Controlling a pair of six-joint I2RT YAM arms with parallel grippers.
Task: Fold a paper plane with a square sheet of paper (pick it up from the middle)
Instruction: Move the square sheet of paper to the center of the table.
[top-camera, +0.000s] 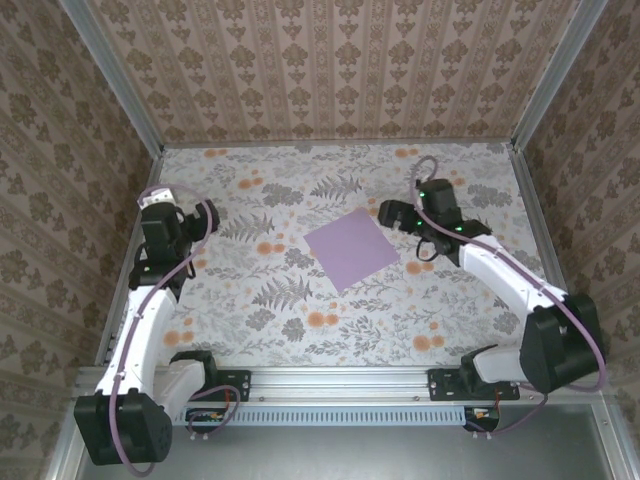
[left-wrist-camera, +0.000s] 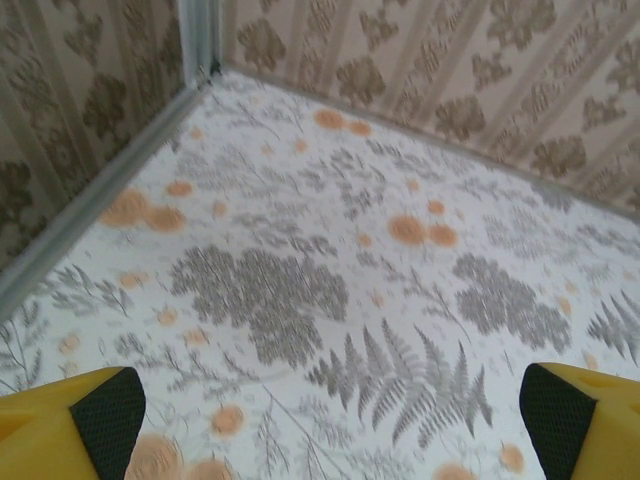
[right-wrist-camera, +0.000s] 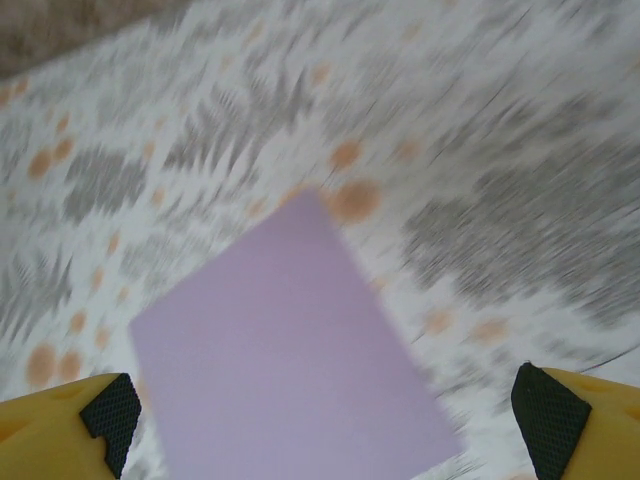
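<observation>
Lying flat on the table (top-camera: 450, 310), the square sheet of paper (top-camera: 350, 250) awaits pickup; left claw (top-camera: 160, 200) and right claw (top-camera: 392, 213) gape empty, the right beside it, likely next pinching its middle.

It looks like a robot test booth in a lab. Ahead of the left gripper (left-wrist-camera: 330, 415), patterned wall panels (left-wrist-camera: 450, 70) meet at an aluminium post (left-wrist-camera: 200, 35). A floral tablecloth (left-wrist-camera: 300, 200) lies below it, and a metal rail (top-camera: 340, 380) runs behind it.
</observation>
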